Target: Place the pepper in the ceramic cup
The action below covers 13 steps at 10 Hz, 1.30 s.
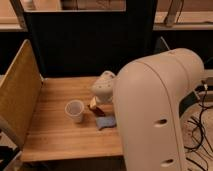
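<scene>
while the pepper (95, 106) lies on the wooden table (55, 136), it sits just to the right of the ceramic cup (75, 110), close beside it but outside it, and only a small reddish-brown part of it shows below the gripper (98, 99). the cup stands upright near the middle of the tabletop with its mouth open to the top, and nothing can be seen inside it from this angle. the gripper hangs right over the pepper, its pale rounded body pointing down and towards the cup, with its fingers apart; whether they touch the pepper cannot be told from this view. just in front of the pepper, slightly to its right, a blue pad (105, 122) lies flat on the wood, near the cup but apart from it. the big white arm (157, 110) fills the right side of the view and hides the right part of the table. a tan perforated board (17, 95) stands on edge along the table's left side, and a dark panel (85, 42) rises behind the far edge. black cables (202, 125) hang at the far right, beyond the arm.
</scene>
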Tool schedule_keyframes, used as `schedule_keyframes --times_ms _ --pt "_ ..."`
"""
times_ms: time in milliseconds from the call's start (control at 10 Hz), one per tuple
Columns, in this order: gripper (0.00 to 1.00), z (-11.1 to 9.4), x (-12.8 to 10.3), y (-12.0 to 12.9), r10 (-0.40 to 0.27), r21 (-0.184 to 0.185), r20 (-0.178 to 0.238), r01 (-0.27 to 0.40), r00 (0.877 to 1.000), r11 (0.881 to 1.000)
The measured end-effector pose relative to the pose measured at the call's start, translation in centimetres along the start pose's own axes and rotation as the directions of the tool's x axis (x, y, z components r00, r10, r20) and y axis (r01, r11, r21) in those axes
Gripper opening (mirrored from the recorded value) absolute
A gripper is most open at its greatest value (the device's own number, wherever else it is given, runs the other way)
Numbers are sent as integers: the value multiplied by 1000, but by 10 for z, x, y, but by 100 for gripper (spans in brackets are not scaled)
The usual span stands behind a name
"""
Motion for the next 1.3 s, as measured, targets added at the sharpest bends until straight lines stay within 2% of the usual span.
schedule_keyframes --times_ms 300,500,1000,1200,1300 --pt "78 -2 4 16 -22 -27 -16 21 1000 999" --pt "78 9 11 36 -48 -64 -51 45 998 997" --pt "78 44 17 62 -108 -122 -99 95 989 988" --pt "76 56 11 61 -119 -124 -100 107 988 987" --pt "70 63 8 56 -118 -114 -104 106 988 988"
